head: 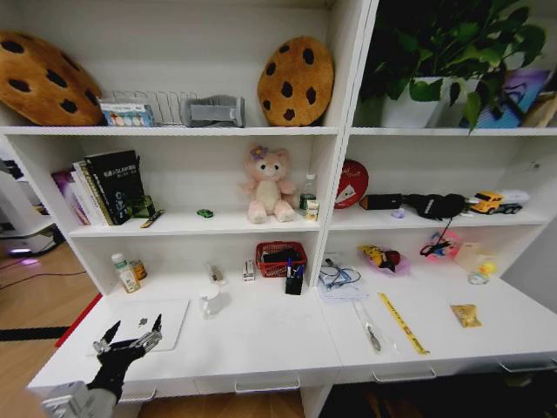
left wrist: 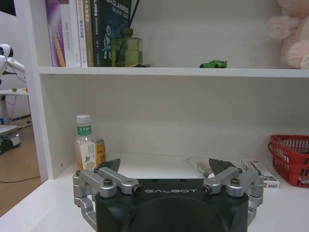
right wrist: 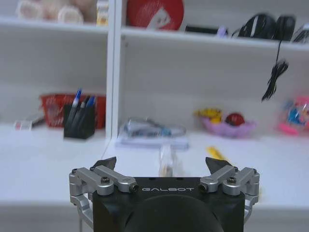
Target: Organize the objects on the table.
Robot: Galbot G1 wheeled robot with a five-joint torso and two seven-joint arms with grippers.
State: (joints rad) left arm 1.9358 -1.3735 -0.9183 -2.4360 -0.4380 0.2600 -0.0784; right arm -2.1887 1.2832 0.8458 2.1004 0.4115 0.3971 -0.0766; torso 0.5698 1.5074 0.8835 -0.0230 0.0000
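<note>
Head view. The white table (head: 261, 344) runs along the foot of tall white shelving, with bar-handled drawers along its front edge. The left gripper (head: 132, 333) hangs over the near left corner of the table, its fingers spread wide and holding nothing, just in front of the silver laptop (head: 150, 320), which lies closed and flat. Behind the laptop, a small bottle (head: 124, 273) stands against the back wall. A red basket (head: 280, 258) sits at the back of the table near the centre, with a black pen holder (head: 294, 280) just in front of it holding blue pens. On the right half of the table lie a stack of papers (head: 341, 283), a yellow ruler (head: 401, 322) and a pink dish (head: 385, 259). On the shelf above, the green toy car (head: 204, 212) rests to the left of the pink plush bear (head: 268, 185), well apart from it.

Left wrist view. The left gripper (left wrist: 163, 166) is open wide and empty, well above the table (left wrist: 38, 208). Beyond it stand the bottle (left wrist: 85, 148) and the red basket (left wrist: 291, 152); the toy car (left wrist: 213, 64) sits on the shelf above.

Right wrist view. The right gripper (right wrist: 161, 164) is likewise open wide and empty, facing the table (right wrist: 43, 166). The pen holder (right wrist: 79, 121) and the pink dish (right wrist: 227, 126) lie farther back.
</note>
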